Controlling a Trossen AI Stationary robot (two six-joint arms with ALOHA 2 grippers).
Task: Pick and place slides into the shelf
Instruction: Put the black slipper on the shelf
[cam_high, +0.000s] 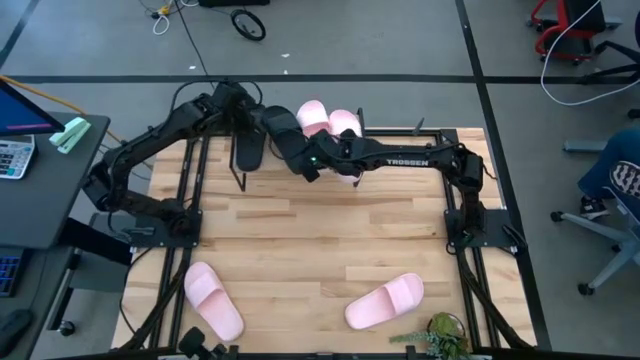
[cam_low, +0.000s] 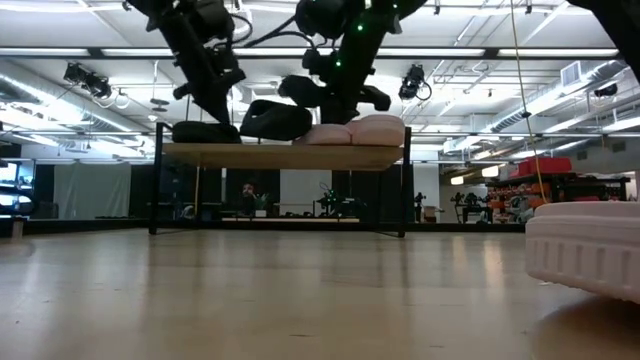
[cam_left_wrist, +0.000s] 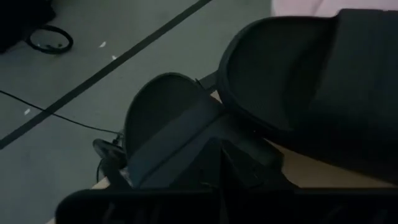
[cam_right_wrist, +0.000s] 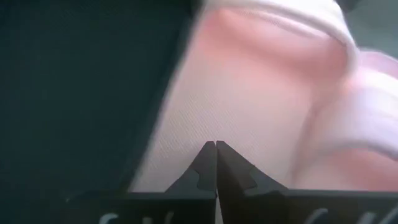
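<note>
High view: both arms crowd the shelf (cam_high: 420, 133) at the bench's far edge, where two black and two pink slides sit on top; the second black slide (cam_high: 283, 127) wants squaring up beside its mate. Right pincer (cam_right_wrist: 216, 163) is clenched empty against a pink slide (cam_right_wrist: 249, 106). Left pincer's state: shut.
</note>
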